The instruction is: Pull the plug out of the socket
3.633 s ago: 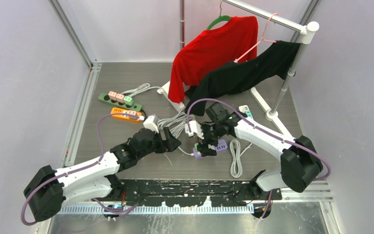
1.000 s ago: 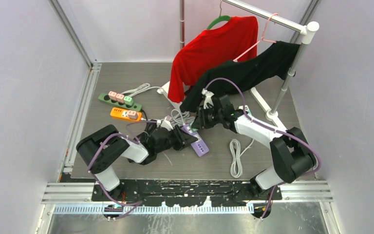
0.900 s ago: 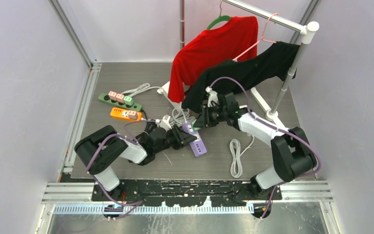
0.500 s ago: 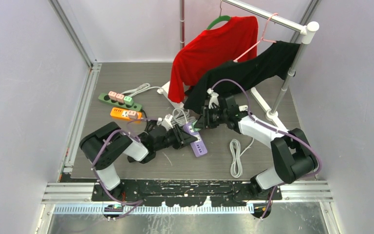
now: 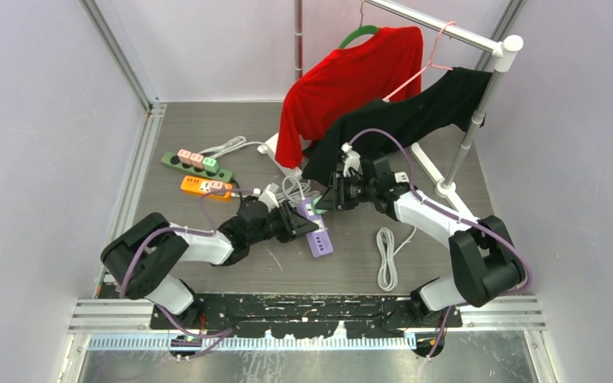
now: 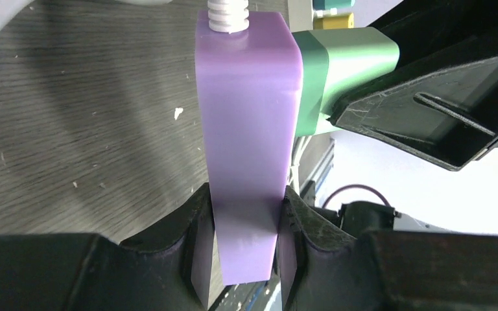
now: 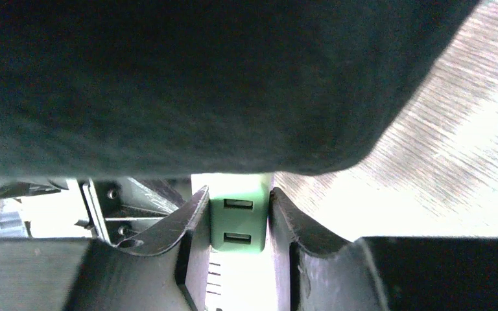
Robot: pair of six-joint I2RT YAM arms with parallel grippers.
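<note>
Strips, far left: a green plastic power strip with pink and green socket blocks [image 5: 195, 165] lies just beside an orange plastic power strip [image 5: 206, 187] on the grey wood-grain tabletop [image 5: 191, 128].
Left gripper [image 5: 294, 223]: jaws narrow, clamped on the middle of the purple rectangular socket bar [image 6: 246, 129], one jaw on each long side.
Socket bar position: mid-tabletop, between the two arms. A white ribbed cord [image 6: 228, 14] leaves its far end. Whether the bar rests on the wood or is lifted, I cannot tell.
Plug: the pale green block-shaped plug [image 6: 343, 78] sits flush against the bar's right face near the cord end, touching it.
Right gripper [image 7: 238, 227]: jaws almost together, pinching the green plug from both sides. Two small slots on the plug face the wrist camera.
Cable: a coiled white cable [image 5: 386, 257] lies right of the bar, apart from it.
Rack, far right: a red shirt [image 5: 351, 80] and a black garment [image 5: 415, 116] hang over the right arm.
</note>
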